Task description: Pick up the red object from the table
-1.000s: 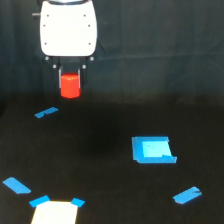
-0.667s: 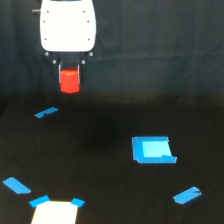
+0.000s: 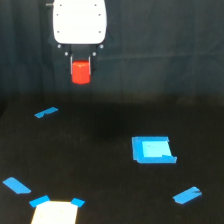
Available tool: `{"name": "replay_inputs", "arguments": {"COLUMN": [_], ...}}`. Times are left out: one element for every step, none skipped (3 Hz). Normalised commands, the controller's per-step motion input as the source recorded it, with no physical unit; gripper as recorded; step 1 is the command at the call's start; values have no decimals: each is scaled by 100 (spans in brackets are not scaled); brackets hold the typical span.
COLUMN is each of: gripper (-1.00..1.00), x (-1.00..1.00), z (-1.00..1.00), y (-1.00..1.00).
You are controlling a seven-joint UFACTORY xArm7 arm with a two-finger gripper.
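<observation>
The red object [image 3: 80, 72] is a small bright red-orange block held between the fingers of my gripper [image 3: 80, 67], under the white gripper body [image 3: 80, 21]. The gripper is shut on it and holds it in the air at the upper left of the exterior view, well above the black table [image 3: 100, 165]. The top of the block is visible between the dark fingers.
Blue tape pieces lie on the table: a small strip [image 3: 46, 112] at left, a larger blue square [image 3: 152, 149] at right, a piece [image 3: 187, 195] at lower right, one [image 3: 16, 185] at lower left. A pale rectangular patch [image 3: 55, 212] with blue corners sits at the bottom edge.
The gripper has risen a little higher with the red object in it. Nothing on the table has moved.
</observation>
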Motion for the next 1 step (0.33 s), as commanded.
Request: {"name": "replay_inputs", "arguments": {"gripper": [-75], "x": [26], "z": [94], "y": [50]}}
